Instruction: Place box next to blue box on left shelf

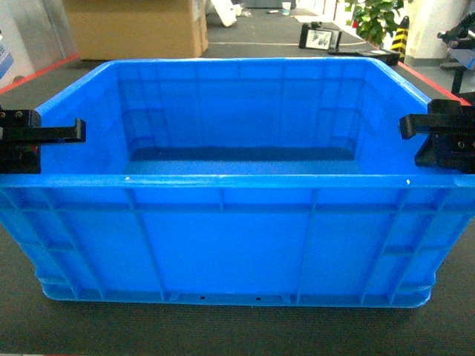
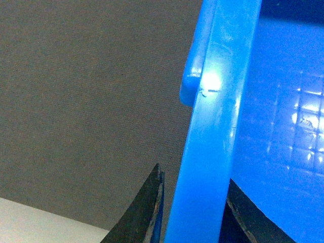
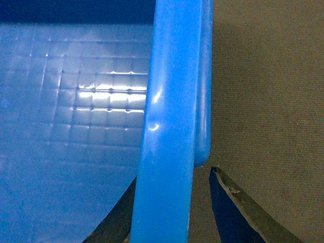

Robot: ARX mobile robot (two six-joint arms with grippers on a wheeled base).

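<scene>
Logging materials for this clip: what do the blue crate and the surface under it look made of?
The crate looks like moulded plastic, glossy: ribbed walls, highlights on its rim and grid floor. The surface looks like dark grey matte fabric or carpet with a fine weave; which one is unclear.

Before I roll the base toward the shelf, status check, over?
Left gripper and right gripper fingers straddle the box side rims. Grip closure unclear. Box sits on grey floor. Shelf not in view.
</scene>
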